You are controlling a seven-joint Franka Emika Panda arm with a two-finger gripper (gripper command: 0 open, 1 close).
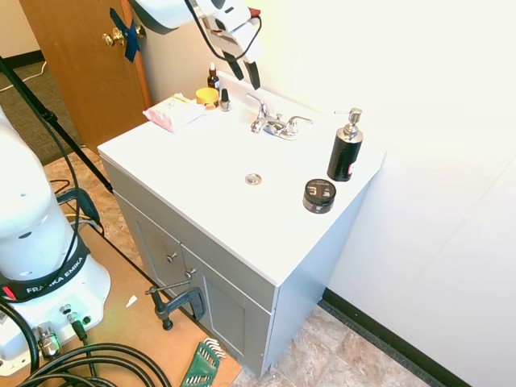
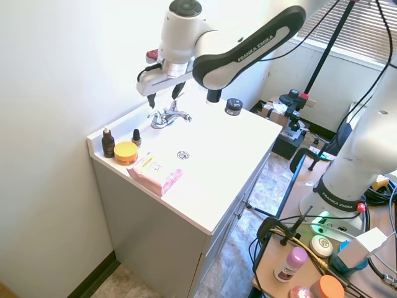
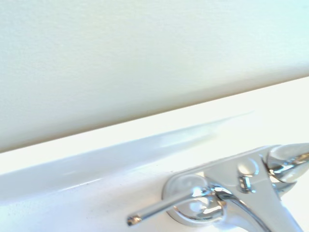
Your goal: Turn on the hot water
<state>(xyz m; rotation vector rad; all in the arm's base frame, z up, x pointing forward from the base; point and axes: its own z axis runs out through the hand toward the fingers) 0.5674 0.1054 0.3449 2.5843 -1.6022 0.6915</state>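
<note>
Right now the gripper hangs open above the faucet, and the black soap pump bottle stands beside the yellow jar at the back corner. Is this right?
Not quite. The gripper does hang open above the faucet, but the black soap pump bottle stands on the faucet's other side, near the round black tin. Two small dropper bottles flank the yellow jar. The first exterior view shows this.
</note>
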